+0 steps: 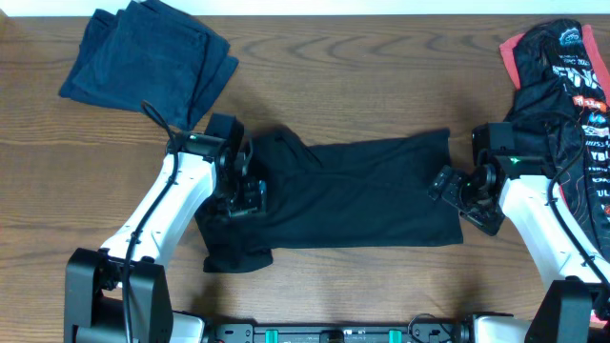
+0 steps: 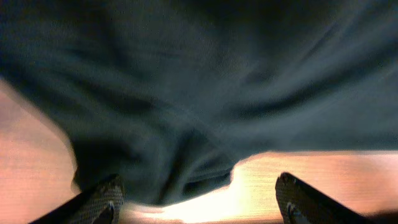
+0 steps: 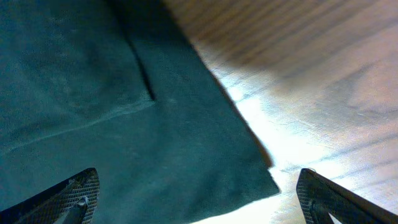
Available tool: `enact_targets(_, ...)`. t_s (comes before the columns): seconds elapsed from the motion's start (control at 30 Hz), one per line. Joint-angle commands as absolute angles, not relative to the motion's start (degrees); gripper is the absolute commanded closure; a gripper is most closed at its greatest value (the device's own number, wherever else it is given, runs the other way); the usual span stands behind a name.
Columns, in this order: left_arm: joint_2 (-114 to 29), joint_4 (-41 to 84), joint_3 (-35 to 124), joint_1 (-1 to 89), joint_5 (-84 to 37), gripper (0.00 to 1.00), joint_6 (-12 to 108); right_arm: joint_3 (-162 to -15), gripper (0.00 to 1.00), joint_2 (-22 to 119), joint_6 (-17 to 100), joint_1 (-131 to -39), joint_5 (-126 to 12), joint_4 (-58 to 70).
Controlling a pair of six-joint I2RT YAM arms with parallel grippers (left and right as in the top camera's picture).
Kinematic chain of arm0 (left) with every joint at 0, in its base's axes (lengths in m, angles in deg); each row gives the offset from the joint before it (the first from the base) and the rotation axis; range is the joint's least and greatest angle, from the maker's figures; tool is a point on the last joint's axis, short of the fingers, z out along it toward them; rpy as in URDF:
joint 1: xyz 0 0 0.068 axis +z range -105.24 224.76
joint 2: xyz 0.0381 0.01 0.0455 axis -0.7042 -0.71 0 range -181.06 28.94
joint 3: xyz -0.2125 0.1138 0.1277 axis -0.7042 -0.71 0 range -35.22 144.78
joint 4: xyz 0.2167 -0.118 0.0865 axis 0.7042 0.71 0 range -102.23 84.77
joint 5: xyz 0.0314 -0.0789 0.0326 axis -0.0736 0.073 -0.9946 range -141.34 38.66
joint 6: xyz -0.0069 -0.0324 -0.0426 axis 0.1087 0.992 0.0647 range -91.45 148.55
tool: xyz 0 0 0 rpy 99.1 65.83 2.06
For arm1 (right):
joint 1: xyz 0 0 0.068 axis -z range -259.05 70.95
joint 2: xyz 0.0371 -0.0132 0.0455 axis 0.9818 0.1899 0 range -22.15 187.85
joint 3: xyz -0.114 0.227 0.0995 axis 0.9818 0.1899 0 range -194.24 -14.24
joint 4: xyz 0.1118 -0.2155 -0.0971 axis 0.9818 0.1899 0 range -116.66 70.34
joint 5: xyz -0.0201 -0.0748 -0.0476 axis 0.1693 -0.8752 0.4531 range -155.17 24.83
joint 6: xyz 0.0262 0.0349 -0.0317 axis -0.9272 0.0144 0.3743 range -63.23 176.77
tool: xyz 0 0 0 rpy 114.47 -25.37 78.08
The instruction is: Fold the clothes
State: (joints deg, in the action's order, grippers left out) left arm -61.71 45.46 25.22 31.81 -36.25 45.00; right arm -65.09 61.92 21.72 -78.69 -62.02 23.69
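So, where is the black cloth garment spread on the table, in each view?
Overhead: the black cloth garment lies at the picture's centre.
Left wrist: the garment fills the upper part.
Right wrist: the garment covers the left side.
Shared landmark: the brown wooden table beside its edge.

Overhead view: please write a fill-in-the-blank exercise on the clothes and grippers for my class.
The black garment lies spread on the brown ____ table. The folded dark blue cloth sits at the table's far ____ corner. The left gripper and right gripper both have jaws standing ____.
Missing words: wooden; left; open.
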Motion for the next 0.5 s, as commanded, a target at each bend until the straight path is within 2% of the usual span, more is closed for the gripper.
enact_targets(0.0,-61.8,40.9,25.0,31.8,-35.0,0.21,45.8,-64.9,0.01,61.3,24.1,-78.4,-58.4,23.1)
enact_targets(0.37,-68.6,33.8,25.0,31.8,-34.4,0.21,51.4,-64.9,0.01,61.3,26.2,-79.6,-56.7,23.9)
enact_targets(0.47,-70.8,31.1,25.0,31.8,-34.0,0.26,51.3,-64.9,0.01,61.3,26.2,-79.6,-56.7,24.2)
